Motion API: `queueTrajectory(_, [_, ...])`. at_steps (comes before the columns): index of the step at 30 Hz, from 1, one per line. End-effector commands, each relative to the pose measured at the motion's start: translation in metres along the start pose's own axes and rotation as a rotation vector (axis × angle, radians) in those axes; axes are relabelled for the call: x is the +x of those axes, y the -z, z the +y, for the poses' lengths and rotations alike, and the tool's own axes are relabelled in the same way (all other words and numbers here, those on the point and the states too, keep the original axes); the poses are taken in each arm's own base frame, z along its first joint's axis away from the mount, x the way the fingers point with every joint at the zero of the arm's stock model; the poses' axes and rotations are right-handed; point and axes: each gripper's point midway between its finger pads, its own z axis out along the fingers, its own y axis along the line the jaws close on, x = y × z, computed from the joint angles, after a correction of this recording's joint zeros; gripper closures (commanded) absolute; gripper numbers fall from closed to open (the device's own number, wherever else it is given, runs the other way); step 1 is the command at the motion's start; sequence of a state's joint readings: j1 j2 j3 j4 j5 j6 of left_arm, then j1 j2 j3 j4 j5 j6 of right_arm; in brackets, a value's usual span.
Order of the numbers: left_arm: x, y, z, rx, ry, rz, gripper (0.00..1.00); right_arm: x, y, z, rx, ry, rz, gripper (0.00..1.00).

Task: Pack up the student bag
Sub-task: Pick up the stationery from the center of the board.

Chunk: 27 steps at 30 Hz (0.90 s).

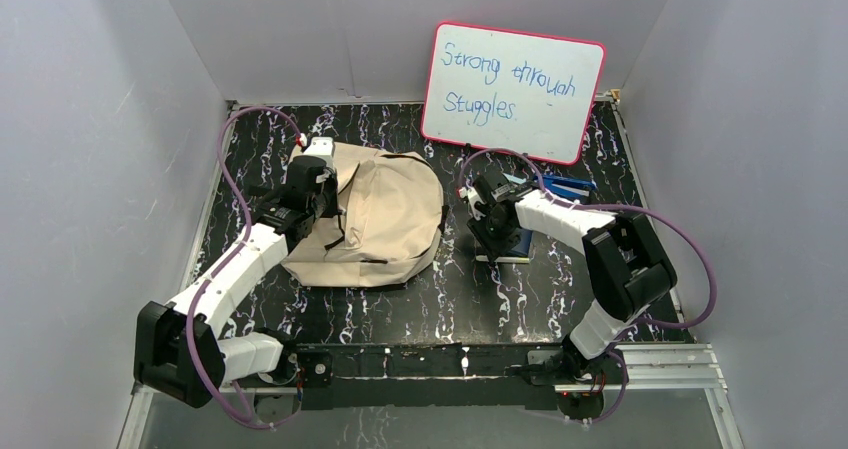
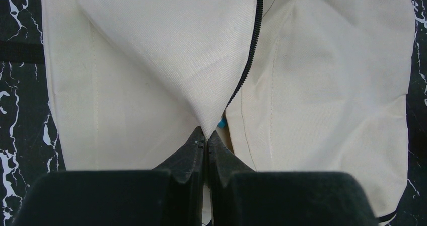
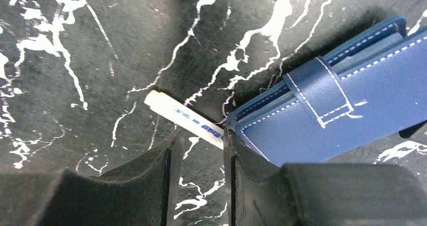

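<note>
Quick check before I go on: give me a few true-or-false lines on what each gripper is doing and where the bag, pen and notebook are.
1. The left gripper is shut on a fold of the student bag. True.
2. The bag's zipper is closed all the way. False: it is open along the lifted fold.
3. A white pen lies on the table between the fingers of the right gripper. True.
4. The blue notebook is already inside the bag. False: it lies on the table beside the right gripper.
</note>
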<state>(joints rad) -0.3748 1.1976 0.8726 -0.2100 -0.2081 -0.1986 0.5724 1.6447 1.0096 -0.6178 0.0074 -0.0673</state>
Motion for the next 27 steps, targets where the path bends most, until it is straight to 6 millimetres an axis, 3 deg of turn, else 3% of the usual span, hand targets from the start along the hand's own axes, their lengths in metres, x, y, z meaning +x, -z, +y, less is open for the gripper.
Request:
queueTrajectory(1, [-0.014, 0.004, -0.003, 0.015, 0.000, -0.028, 1.00, 0.009, -0.002, -0.015, 0.079, 0.016, 0.064, 0.57])
queueTrajectory(9, [-0.014, 0.003, -0.002, 0.014, -0.002, -0.027, 1.00, 0.012, -0.010, -0.007, 0.036, 0.002, 0.082, 0.63])
queueTrajectory(12, [-0.014, 0.003, -0.003, 0.014, -0.002, -0.024, 1.00, -0.001, -0.010, -0.002, 0.023, -0.044, 0.039, 0.72])
queueTrajectory(18, [-0.013, 0.002, -0.002, 0.010, -0.003, -0.021, 1.00, -0.032, -0.010, 0.015, -0.052, -0.178, -0.084, 0.78])
queueTrajectory(27, [-0.014, 0.003, -0.002, 0.010, -0.002, -0.026, 1.00, -0.054, 0.001, 0.031, -0.144, -0.248, -0.217, 0.90])
